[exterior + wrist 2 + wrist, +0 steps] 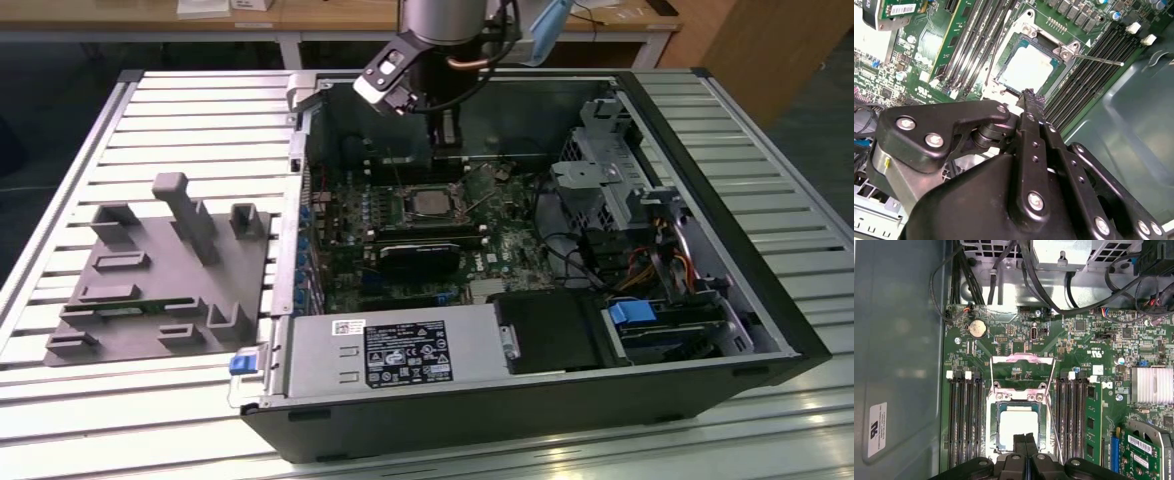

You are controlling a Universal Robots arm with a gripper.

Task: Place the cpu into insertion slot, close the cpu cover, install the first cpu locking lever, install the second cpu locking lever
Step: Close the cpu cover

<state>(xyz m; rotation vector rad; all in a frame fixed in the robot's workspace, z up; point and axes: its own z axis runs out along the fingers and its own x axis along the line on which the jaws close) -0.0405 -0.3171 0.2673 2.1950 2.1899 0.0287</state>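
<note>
First wrist view: square silvery cpu (1018, 429) lies in metal-rimmed insertion slot (994, 436).

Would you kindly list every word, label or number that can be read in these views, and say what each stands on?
None reads with certainty.
Large white label on the silver power supply box: print too small.
White sticker on the grey case wall: illegible mark.
White barcode sticker on the green card: digits too small.
White lettering on the green motherboard: too small.
</note>
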